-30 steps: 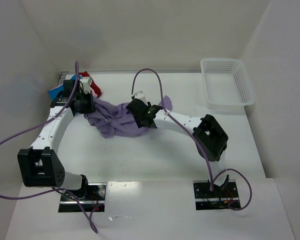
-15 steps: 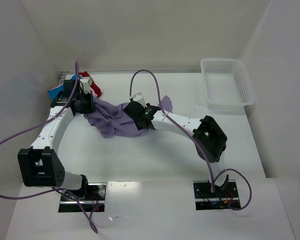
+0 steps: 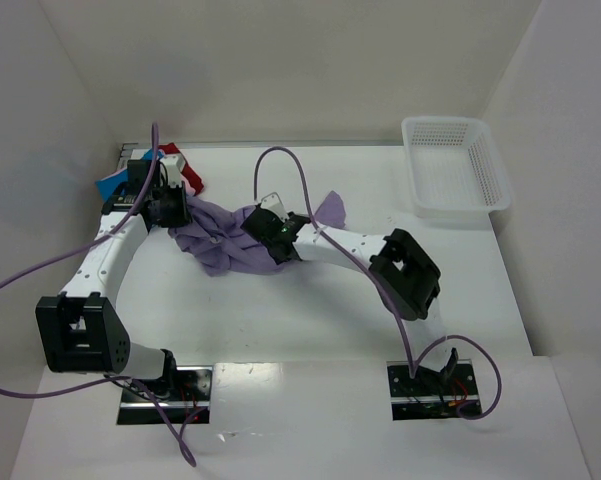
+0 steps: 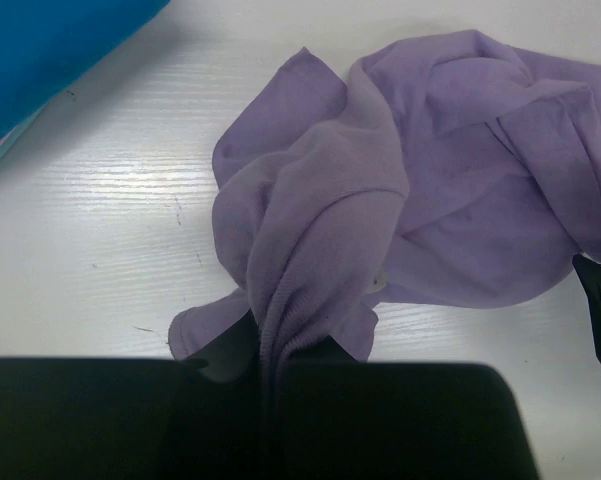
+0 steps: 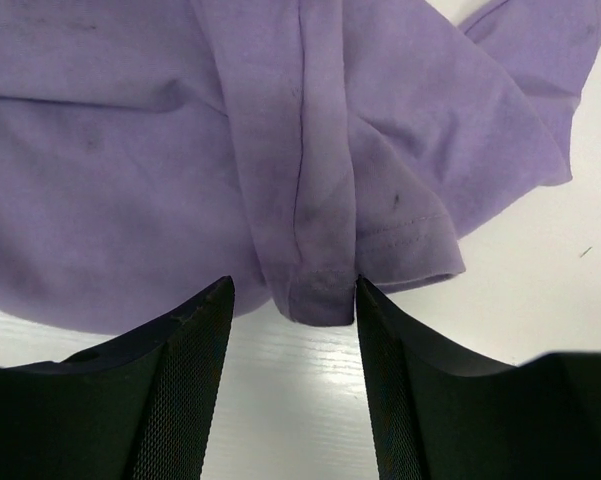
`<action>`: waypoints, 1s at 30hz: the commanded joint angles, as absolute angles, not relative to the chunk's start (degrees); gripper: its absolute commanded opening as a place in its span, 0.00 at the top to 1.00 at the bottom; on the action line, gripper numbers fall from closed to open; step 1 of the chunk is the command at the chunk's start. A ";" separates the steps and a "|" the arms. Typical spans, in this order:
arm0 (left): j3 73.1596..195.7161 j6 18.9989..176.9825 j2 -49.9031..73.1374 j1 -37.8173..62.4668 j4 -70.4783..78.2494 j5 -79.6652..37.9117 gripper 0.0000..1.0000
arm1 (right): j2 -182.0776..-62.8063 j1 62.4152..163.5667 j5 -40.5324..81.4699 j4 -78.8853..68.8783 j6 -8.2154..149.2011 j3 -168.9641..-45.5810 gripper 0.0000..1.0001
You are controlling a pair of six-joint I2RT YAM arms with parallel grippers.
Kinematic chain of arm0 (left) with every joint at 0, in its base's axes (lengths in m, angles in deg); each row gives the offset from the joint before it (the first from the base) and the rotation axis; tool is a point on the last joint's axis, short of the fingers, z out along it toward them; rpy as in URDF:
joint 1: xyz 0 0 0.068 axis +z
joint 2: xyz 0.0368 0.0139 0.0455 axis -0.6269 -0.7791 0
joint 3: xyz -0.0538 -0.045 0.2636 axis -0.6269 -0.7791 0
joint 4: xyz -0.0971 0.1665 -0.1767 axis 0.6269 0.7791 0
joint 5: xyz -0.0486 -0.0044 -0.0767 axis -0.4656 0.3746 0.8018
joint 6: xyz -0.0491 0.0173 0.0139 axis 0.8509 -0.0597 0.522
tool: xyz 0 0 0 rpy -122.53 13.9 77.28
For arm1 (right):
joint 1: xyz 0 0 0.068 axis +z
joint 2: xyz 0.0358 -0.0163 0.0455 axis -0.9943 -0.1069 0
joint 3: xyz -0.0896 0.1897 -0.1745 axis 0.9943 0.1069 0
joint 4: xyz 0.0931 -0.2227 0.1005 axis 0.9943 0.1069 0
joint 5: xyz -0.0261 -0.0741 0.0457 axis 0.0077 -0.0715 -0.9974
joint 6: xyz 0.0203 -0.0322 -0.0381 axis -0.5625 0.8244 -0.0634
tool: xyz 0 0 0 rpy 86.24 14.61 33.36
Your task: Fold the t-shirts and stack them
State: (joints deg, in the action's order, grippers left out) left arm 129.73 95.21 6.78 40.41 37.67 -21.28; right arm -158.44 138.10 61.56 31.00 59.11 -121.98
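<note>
Left end effector (image 4: 268, 352) pinches the lavender t-shirt (image 4: 430, 190); right end effector (image 5: 293, 300), spread, straddles a doubled fold. Closing there could grab several layers, leaving it bunched.

White rectangular plastic mesh basket (image 3: 455, 165), upright with its open side up, well to the right of the right claw (image 3: 263, 234) and farther back, near the far right corner. Resting on a flat white painted table (image 3: 310, 320) with a faint wood grain, spread beneath that claw and the left claw (image 3: 180, 210). Tiny dark specks (image 3: 390, 222) on the surface between the right claw and the basket, apart from both. Thin dark scratch (image 4: 177, 210) on the boards ahead and left of the left claw. Plain white wall panels (image 3: 280, 70) behind, left and right of both claws, closing the table in on three sides.
</note>
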 commanded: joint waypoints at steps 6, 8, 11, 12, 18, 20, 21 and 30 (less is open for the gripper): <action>129.68 93.97 6.34 40.41 36.22 -19.91 0.99 | -159.93 138.80 67.66 30.52 59.55 -124.28 0.51; 129.68 93.97 6.34 40.41 36.22 -19.91 0.99 | -159.93 138.80 68.18 29.92 59.55 -124.28 0.56; 129.68 93.97 6.34 40.41 36.22 -19.91 0.99 | -159.93 138.80 68.72 29.38 59.55 -124.28 0.61; 129.68 93.97 6.34 40.41 35.70 -19.91 0.97 | -160.53 138.80 68.72 29.38 59.55 -124.28 0.62; 129.68 93.97 6.34 40.41 35.70 -19.91 0.96 | -161.07 138.80 69.77 29.38 59.03 -124.80 0.93; 129.68 93.97 6.34 40.41 35.70 -19.91 1.00 | -161.07 138.80 70.38 28.85 59.03 -124.80 1.00; 129.68 93.97 6.34 40.41 35.70 -19.91 1.00 | -160.55 138.80 70.91 28.85 58.50 -124.80 1.00; 132.66 93.44 7.39 40.41 35.70 -20.43 1.00 | -149.83 133.63 70.14 26.32 61.30 -132.70 1.00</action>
